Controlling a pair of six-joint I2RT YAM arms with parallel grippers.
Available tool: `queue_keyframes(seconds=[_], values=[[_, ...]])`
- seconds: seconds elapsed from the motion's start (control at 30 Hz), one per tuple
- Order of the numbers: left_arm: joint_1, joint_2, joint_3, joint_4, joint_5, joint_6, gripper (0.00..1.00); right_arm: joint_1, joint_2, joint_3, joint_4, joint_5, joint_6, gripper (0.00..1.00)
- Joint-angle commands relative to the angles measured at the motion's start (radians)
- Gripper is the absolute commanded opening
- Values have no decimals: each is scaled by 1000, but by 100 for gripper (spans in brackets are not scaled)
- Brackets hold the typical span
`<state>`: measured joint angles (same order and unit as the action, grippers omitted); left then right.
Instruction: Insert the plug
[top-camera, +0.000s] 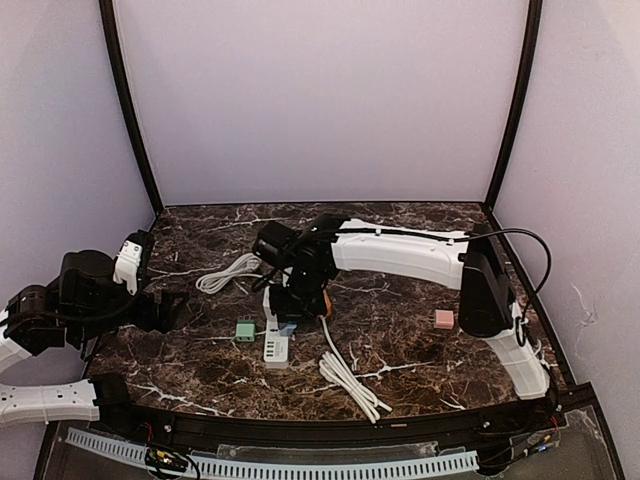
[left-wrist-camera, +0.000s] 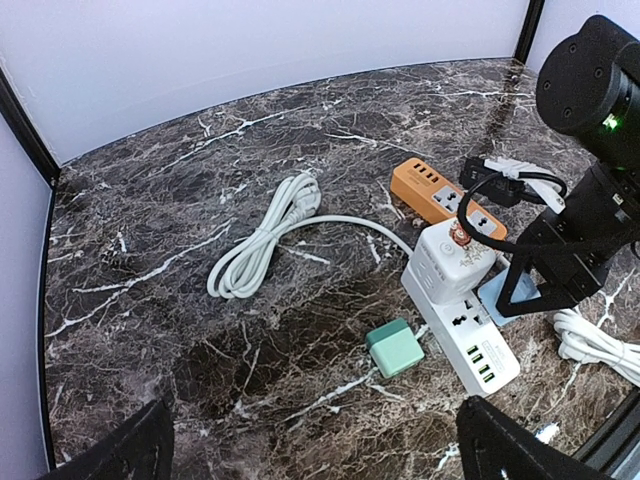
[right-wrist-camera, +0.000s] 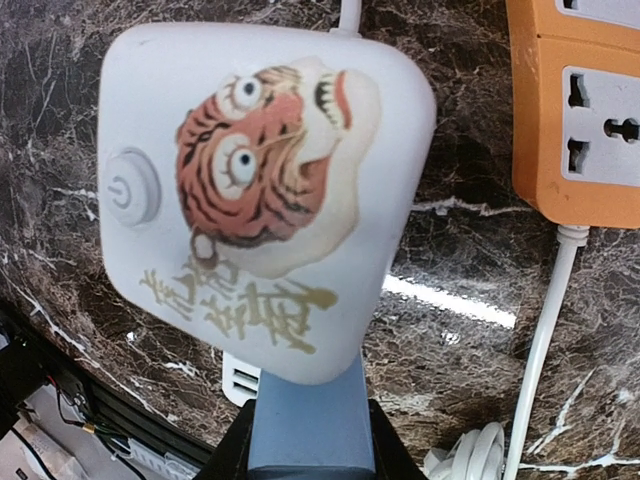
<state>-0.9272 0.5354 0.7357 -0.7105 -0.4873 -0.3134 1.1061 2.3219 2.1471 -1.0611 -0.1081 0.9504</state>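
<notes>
Closure of the right gripper (right-wrist-camera: 310, 445) on the blue plug (right-wrist-camera: 310, 415) is shown in the right wrist view: the plug body is clamped between the two black fingers (right-wrist-camera: 228, 452), and very little gap is left between them. The plug is held low over the dark marble table (top-camera: 400, 330), at about the centre, just beside the right edge of the white power strip (left-wrist-camera: 470, 340). Whether the plug touches the strip, or is seated in any socket, cannot be determined.

A white block printed with a tiger face (right-wrist-camera: 265, 190) is mounted on the far end of the white power strip, and a round power button is seen on its top face. USB ports are located at the near end of the strip.

An orange power strip (left-wrist-camera: 445, 195) is laid just beyond and to the right of the white one, with its sockets facing up. A green adapter (left-wrist-camera: 393, 347) is placed on the table just left of the white strip, apart from it. A coiled white cable (left-wrist-camera: 262, 240) is laid further left and farther back. A second white cable (top-camera: 350, 378) is bundled near and to the right of the strip. A pink block (top-camera: 444, 319) is located well to the right.

The left gripper (left-wrist-camera: 315, 455) is held at the left edge of the table, opened wide, with nothing between its fingers.
</notes>
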Motion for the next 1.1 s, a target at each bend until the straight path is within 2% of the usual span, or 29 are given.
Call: queue_keyframes(seconds=[0.0, 0.9, 1.07], values=[[4, -8, -21, 12, -8, 11, 99, -9, 31, 26, 6, 2, -15, 0], [5, -16, -24, 16, -14, 14, 99, -16, 66, 28, 17, -1, -29, 0], [4, -18, -24, 16, -14, 14, 99, -16, 70, 23, -40, 25, -20, 0]])
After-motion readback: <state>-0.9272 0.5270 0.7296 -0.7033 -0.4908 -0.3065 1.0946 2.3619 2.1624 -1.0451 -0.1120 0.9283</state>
